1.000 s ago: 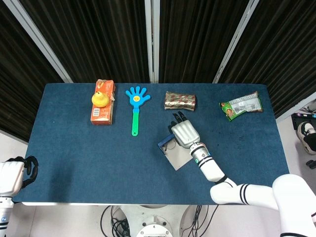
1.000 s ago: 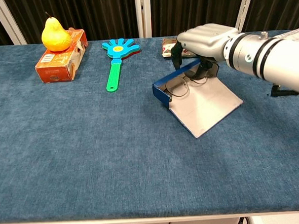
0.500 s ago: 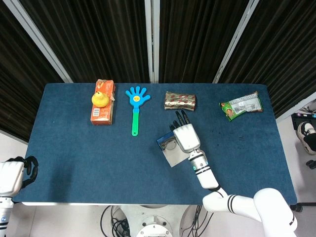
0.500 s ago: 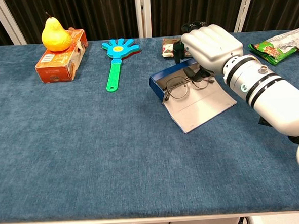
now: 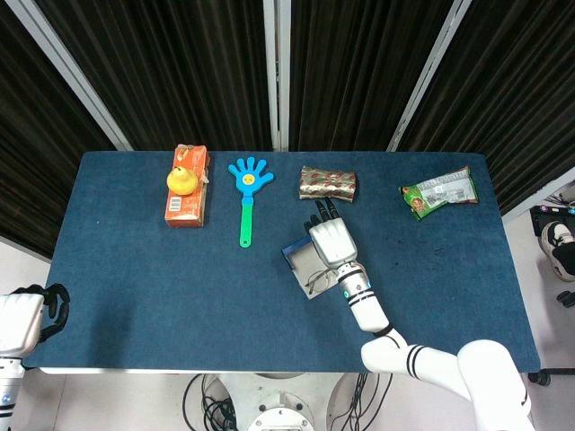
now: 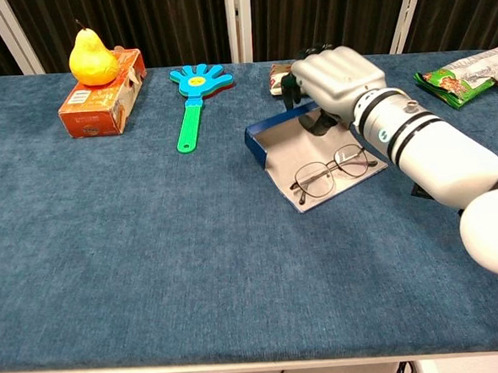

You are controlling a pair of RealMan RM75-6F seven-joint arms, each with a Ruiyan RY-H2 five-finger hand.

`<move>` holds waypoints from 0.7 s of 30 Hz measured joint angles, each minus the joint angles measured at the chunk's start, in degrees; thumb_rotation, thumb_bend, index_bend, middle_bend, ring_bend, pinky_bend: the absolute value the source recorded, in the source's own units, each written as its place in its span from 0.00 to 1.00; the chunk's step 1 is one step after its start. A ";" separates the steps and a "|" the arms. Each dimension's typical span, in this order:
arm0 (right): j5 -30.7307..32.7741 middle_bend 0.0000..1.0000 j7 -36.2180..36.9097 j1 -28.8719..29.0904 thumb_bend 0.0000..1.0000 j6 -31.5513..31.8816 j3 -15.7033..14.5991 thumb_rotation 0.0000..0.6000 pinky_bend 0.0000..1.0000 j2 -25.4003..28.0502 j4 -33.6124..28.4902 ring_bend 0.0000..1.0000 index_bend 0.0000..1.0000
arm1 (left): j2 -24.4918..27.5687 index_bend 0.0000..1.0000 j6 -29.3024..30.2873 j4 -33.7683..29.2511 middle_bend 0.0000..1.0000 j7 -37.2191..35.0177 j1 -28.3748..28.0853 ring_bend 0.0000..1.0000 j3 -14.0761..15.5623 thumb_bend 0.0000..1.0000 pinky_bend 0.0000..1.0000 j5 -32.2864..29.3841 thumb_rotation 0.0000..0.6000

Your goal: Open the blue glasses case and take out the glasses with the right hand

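Observation:
The blue glasses case (image 6: 259,141) lies open at mid-table, its grey lid flap (image 6: 291,150) folded flat toward the front. The thin-rimmed glasses (image 6: 331,170) lie on that flap near its front edge, outside the blue tray. My right hand (image 6: 337,75) grips the back of the case, dark fingertips reaching past its far wall and the thumb pointing down at the flap. From the head view the case (image 5: 294,254), glasses (image 5: 319,280) and right hand (image 5: 331,242) line up the same way. My left hand (image 5: 22,319) hangs off the table's near left corner, empty.
An orange carton (image 6: 100,98) with a yellow pear (image 6: 91,57) on it stands at the back left. A blue hand-shaped clapper (image 6: 194,97) lies beside it. A foil packet (image 5: 328,183) sits just behind the case, and a green snack bag (image 5: 438,192) lies at the back right.
The glasses have come out of the blue tray and slid forward onto the front of the flap. My right hand shifted slightly left and back with the case. The left hand stayed put.

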 measured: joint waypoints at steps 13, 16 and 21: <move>1.64 0.18 -5.29 -2.34 0.25 -1.03 -0.42 1.00 0.00 11.20 -19.54 0.00 0.25 | -0.04 0.70 0.04 0.00 0.71 0.15 0.00 0.55 0.01 0.36 0.57 0.03 1.00; -2.01 0.19 -3.97 -4.41 0.30 0.20 -3.27 1.00 0.00 14.98 -23.27 0.00 0.38 | -0.06 0.70 0.06 -0.04 0.71 0.27 0.01 0.55 0.01 0.36 0.57 0.02 1.00; -6.23 0.18 -0.51 -7.48 0.33 1.17 -7.59 1.00 0.00 17.63 -24.75 0.00 0.45 | -0.11 0.70 0.13 -0.06 0.71 0.45 0.03 0.55 0.01 0.36 0.57 0.03 1.00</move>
